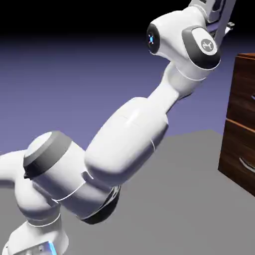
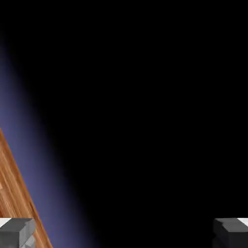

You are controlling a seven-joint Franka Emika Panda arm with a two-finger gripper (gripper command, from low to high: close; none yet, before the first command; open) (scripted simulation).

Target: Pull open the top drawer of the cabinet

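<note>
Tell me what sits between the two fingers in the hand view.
Nothing is held: between the fingers mostly black and blue-violet backdrop shows in the hand view. A strip of the cabinet wood lies at the left edge, beside the left tip, just reaching into the gap.

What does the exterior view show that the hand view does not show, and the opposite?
Only the exterior view shows the white arm, the grey table and the cabinet's stacked dark drawer fronts, with a bit of curved silver handle at the right edge. Only the hand view shows the two grey fingers, set wide apart with nothing held between them, and mostly darkness. Both show cabinet wood and the blue-violet backdrop.
</note>
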